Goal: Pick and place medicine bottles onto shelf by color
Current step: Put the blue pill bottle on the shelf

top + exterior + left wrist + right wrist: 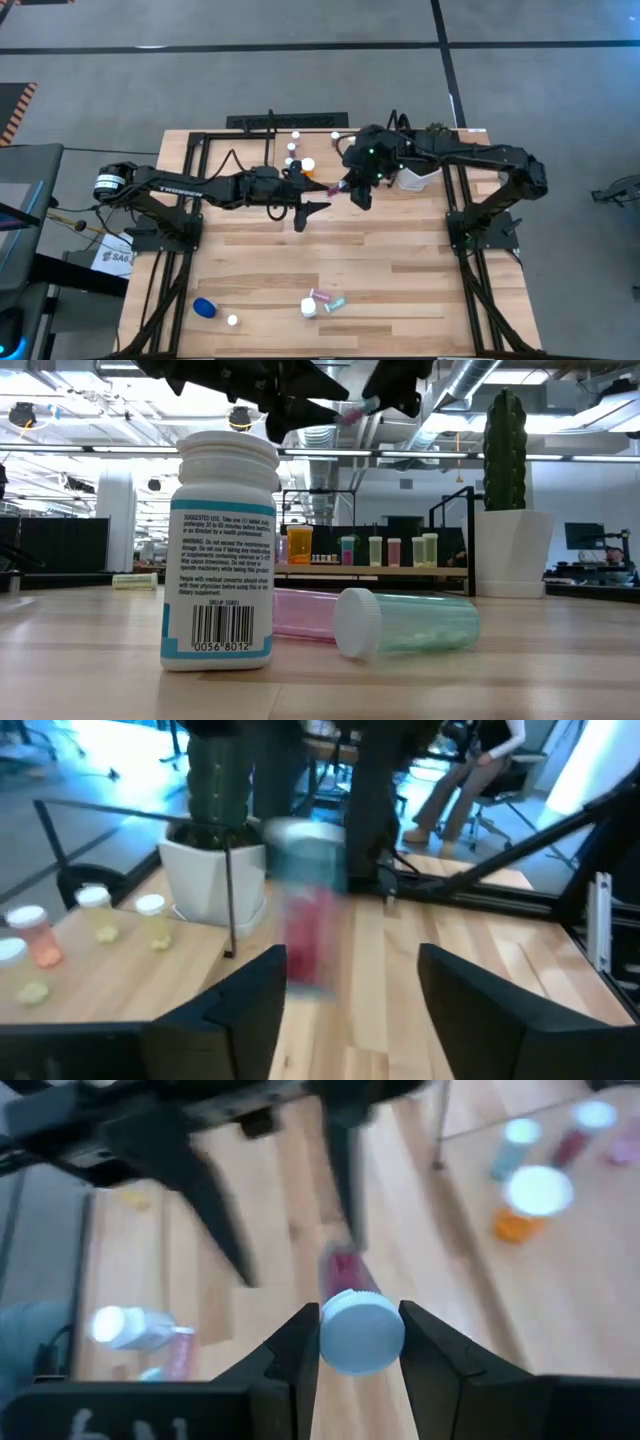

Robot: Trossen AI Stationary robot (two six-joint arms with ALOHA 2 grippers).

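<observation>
My right gripper [353, 191] is shut on a pink bottle with a white cap [334, 188] above the table's middle, in front of the shelf [380, 570]. My left gripper [312, 213] is open and empty just to the left of that bottle, its fingers [250, 990] level and pointing at it [308, 935]. Several bottles stand on the shelf, an orange one [299, 544] among them. Near the front edge, a white labelled bottle [222, 550] stands upright, and a pink one [300, 615] and a teal one [410, 622] lie on their sides. My right gripper pinches the pink bottle's white cap [360, 1330] between its two fingers, one on each side. The bottle's pink body [345, 1270] sticks out forward past the fingertips, toward my left gripper. The bottle is lifted clear of the table.
A white pot with a cactus [415, 178] stands at the back right, beside the shelf's black rod [230, 890]. A blue bottle [205, 307] and a small yellow one [232, 320] sit at the front left. A person [480, 770] is in the room beyond the table.
</observation>
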